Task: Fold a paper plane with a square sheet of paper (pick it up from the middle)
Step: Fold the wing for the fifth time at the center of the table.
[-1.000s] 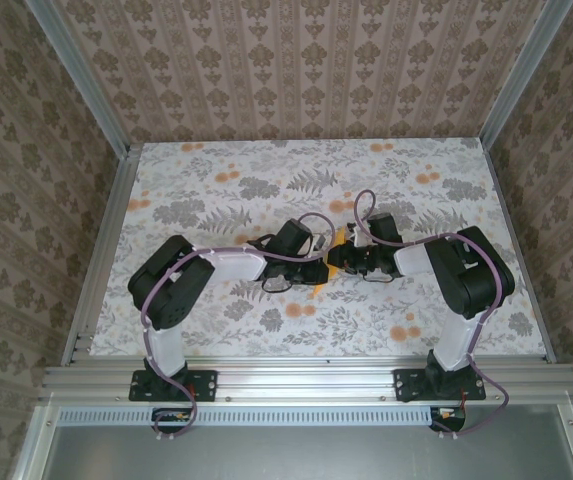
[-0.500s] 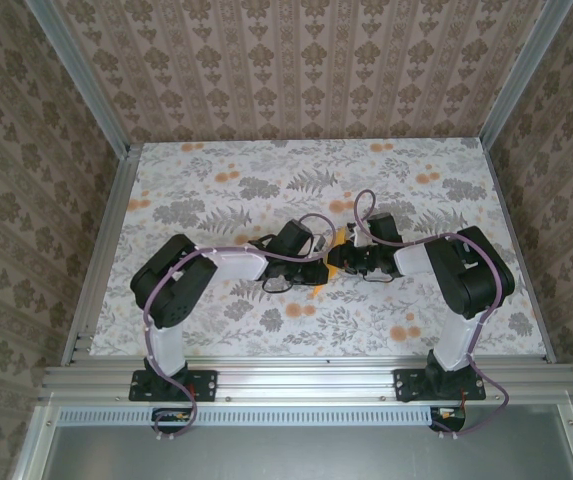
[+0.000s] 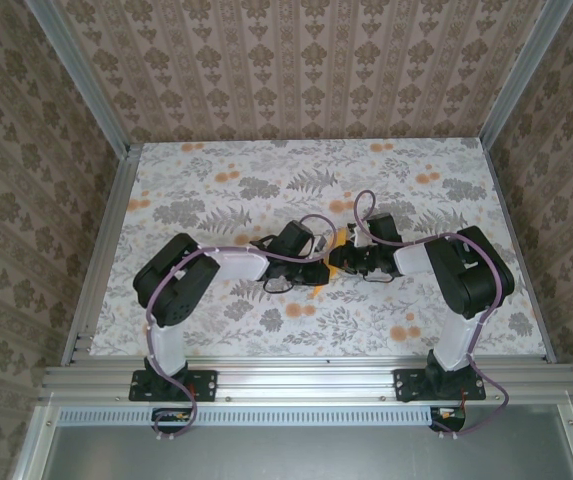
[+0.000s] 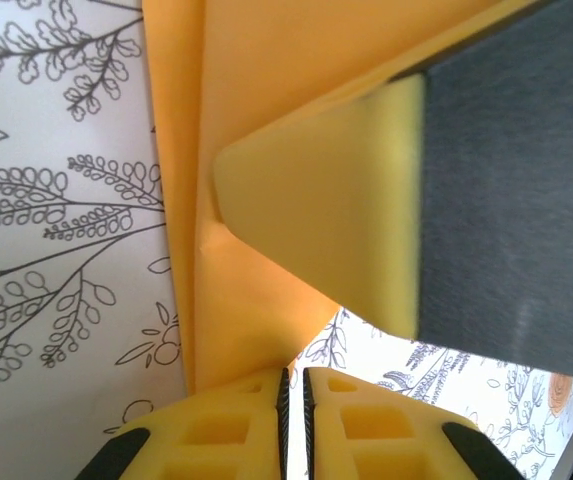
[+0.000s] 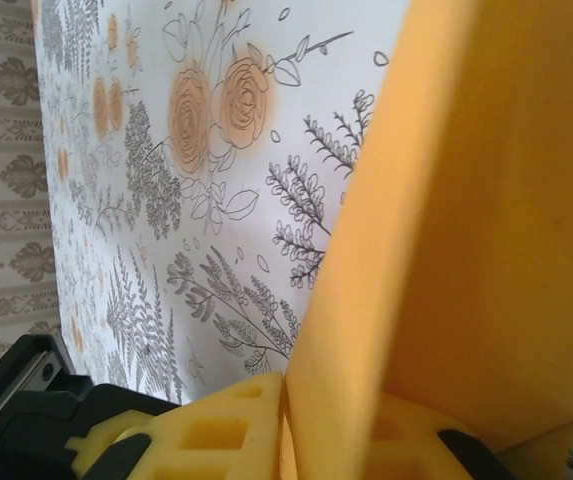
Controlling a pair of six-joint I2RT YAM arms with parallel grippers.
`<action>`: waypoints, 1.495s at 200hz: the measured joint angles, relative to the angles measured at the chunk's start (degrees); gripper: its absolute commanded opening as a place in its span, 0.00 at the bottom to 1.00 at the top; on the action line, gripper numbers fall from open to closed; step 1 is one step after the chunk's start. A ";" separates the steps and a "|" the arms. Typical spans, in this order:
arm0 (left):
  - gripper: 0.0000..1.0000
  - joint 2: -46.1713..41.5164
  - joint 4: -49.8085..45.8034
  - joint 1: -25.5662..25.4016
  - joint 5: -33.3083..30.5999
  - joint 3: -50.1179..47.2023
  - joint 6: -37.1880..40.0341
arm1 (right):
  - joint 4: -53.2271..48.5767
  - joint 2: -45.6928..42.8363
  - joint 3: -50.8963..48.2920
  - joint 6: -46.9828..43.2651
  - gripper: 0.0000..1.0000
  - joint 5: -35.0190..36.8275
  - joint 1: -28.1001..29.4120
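Both grippers meet fingertip to fingertip at the middle of the table [image 3: 216, 200], the left gripper [image 3: 319, 271] reaching in from the left and the right gripper [image 3: 337, 260] from the right, and only the right one is clamped on the paper [image 3: 343, 238]. In the left wrist view the left gripper [image 4: 294, 400] has its jaws closed to a thin slit with bare table showing between them. In the right wrist view the right gripper [image 5: 286, 420] pinches the paper [image 5: 466, 200], which rises from between its pads as a steep orange wall. The sheet therefore lies directly ahead of both sets of fingertips, and neither arm is nearer. From the left gripper a crease runs straight away along the sheet, and we take that as its long axis. A yellow pad [image 4: 336, 220] on a dark finger presses the paper just ahead of the left jaws; we judge it to be the right gripper's. From above we see just a sliver of orange, between the fingertips, with the rest under the grippers. Both wrist views are too close to show an outline, so we cannot tell how many folds are made or whether a nose point exists yet.
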 measured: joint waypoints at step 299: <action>0.14 -0.61 3.10 0.74 0.85 -1.25 -2.60 | -3.58 0.33 1.62 -1.44 0.13 0.50 0.00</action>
